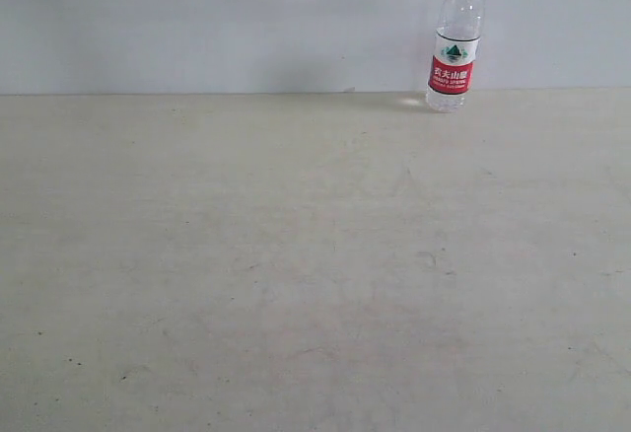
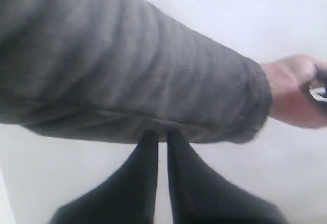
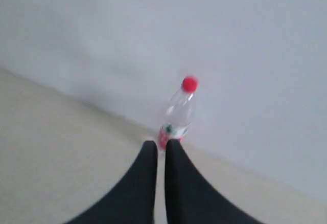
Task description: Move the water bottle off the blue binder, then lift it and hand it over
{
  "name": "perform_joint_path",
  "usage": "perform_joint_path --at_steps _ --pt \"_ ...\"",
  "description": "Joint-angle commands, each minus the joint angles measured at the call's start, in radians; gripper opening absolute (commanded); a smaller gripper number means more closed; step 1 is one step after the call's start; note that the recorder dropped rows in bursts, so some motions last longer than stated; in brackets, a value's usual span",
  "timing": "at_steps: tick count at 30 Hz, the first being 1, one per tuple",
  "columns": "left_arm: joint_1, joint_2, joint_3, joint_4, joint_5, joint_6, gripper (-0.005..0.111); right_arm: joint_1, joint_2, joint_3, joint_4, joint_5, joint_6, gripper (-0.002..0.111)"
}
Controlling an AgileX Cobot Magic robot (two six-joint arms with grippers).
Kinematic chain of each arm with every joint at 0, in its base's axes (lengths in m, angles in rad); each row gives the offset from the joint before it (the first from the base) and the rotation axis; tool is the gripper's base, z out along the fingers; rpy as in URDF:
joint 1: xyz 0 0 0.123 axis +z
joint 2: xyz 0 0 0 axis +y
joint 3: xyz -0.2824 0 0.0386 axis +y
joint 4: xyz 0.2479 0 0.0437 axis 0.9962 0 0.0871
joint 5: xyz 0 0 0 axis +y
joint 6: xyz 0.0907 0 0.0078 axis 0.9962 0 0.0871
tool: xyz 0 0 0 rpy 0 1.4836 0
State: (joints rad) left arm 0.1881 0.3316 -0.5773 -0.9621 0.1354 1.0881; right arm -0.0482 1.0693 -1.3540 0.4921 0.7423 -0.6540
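The water bottle (image 1: 455, 39) stands upright at the table's far right edge against the wall, clear with a red cap and red-and-white label. The right wrist view shows the same bottle (image 3: 179, 114) some way beyond my right gripper (image 3: 160, 144), whose black fingers are shut with nothing between them. My left gripper (image 2: 160, 134) is also shut and empty. The blue binder shows in none of the views. Neither arm appears in the exterior view.
A person's grey-sleeved arm (image 2: 127, 65) crosses close in front of the left gripper, its hand (image 2: 296, 88) holding something dark and blurred. The beige table (image 1: 296, 274) meets a pale wall (image 1: 197, 18) at the back.
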Motion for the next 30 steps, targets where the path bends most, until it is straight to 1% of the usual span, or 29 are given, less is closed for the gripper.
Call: perform_joint_path --at_steps 1,4,6,8,12,15,17,21,23,26,27,29,30 --pt "0.003 -0.126 0.089 0.002 -0.167 -0.02 0.005 0.0 -0.25 0.031 -0.118 0.042 0.002 0.0" --pt "0.003 -0.183 0.155 0.002 -0.161 -0.02 0.005 -0.001 -0.423 0.145 0.006 0.026 0.035 0.0" --pt "0.003 -0.19 0.209 -0.011 -0.135 -0.049 0.005 -0.001 -0.543 0.259 0.147 -0.027 0.024 0.0" --pt "0.003 -0.186 0.275 -0.042 -0.135 -0.091 0.005 -0.001 -0.653 0.383 0.241 -0.098 0.004 0.0" --pt "0.003 -0.142 0.404 -0.066 -0.149 -0.109 0.005 -0.001 -0.797 0.674 0.272 -0.288 0.0 0.0" --pt "0.003 -0.113 0.477 -0.077 -0.168 -0.114 0.005 -0.001 -0.83 0.885 0.294 -0.459 0.034 0.0" --pt "0.003 -0.103 0.511 -0.073 -0.168 -0.114 0.005 -0.001 -0.824 0.988 0.331 -0.554 0.067 0.0" --pt "0.003 -0.103 0.555 -0.071 -0.168 -0.112 0.005 -0.001 -0.811 1.159 0.415 -0.718 0.113 0.0" --pt "0.003 -0.103 0.572 -0.068 -0.168 -0.112 0.005 -0.001 -0.807 1.233 0.42 -0.774 0.14 0.0" --pt "0.003 -0.103 0.577 -0.072 -0.168 -0.114 0.005 -0.001 -0.805 1.322 0.412 -0.797 0.137 0.0" --pt "0.003 -0.103 0.577 -0.074 -0.148 -0.114 0.005 -0.001 -0.805 1.35 0.407 -0.791 0.12 0.0" --pt "0.003 -0.103 0.577 -0.074 -0.142 -0.114 0.005 -0.001 -0.805 1.354 0.377 -0.756 0.063 0.0" --pt "0.003 -0.103 0.577 -0.074 -0.125 -0.114 0.005 -0.001 -0.805 1.354 0.342 -0.685 -0.005 0.0"
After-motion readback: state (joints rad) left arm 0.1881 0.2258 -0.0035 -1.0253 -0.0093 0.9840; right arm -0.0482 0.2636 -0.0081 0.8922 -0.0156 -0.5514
